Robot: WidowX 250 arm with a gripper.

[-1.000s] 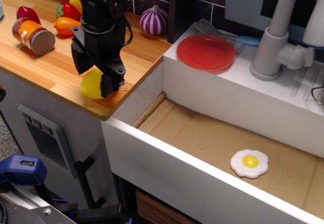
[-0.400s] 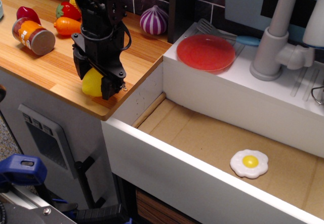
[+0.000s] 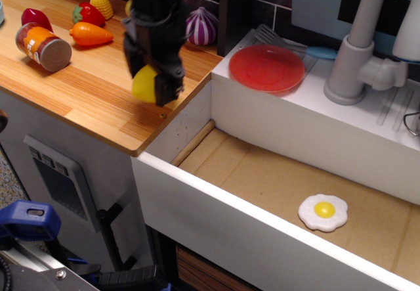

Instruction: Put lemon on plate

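The gripper [image 3: 155, 84] has its jaws clamped on the lemon [image 3: 146, 85] above the counter [image 3: 85, 87], the plate [image 3: 266, 68] not yet reached.

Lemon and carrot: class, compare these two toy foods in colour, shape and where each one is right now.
The lemon is bright yellow and rounded; the carrot is orange, long and tapered. The lemon is held in the hand above the wooden counter; the carrot lies flat on that counter, untouched, among other toy foods. Both are glossy plastic toys.
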